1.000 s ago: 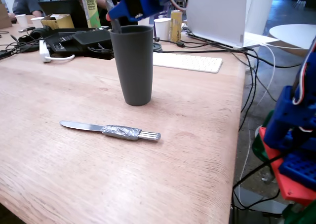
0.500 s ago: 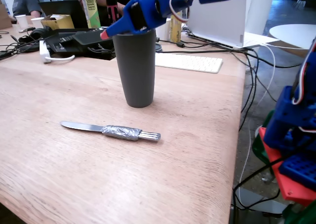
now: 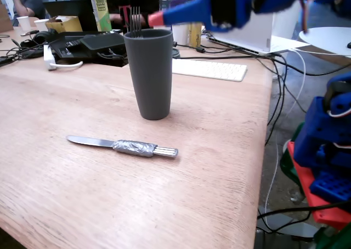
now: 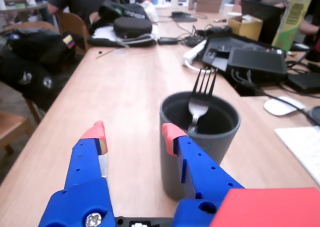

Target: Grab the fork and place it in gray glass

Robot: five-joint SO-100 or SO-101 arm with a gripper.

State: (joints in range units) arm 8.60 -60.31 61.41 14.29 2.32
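Knife first, at the left of the fixed view: one tape-wrapped knife lay flat on the table, in the same spot as a second earlier and well short of the glass. I had not touched it.

Next came the gray glass — one of them, upright, where it had stood all along. What had changed was above it. A second before, my gripper was over the rim with the fork going in; half a second before, it was down at the rim. Now the gripper had pulled up and off to the right in the fixed view, clear of the glass. The fork stayed behind — one fork, handle down inside the glass, tines poking above the rim.

From the wrist view I could confirm it: the fork leaned against the far inner wall of the gray glass, and the gripper stood partly open with nothing between its red-tipped fingers.

I judged the placing done; all that remained was to retreat without clipping the glass.

Farther right in the fixed view lay one white keyboard; behind the glass stood a white paper cup.
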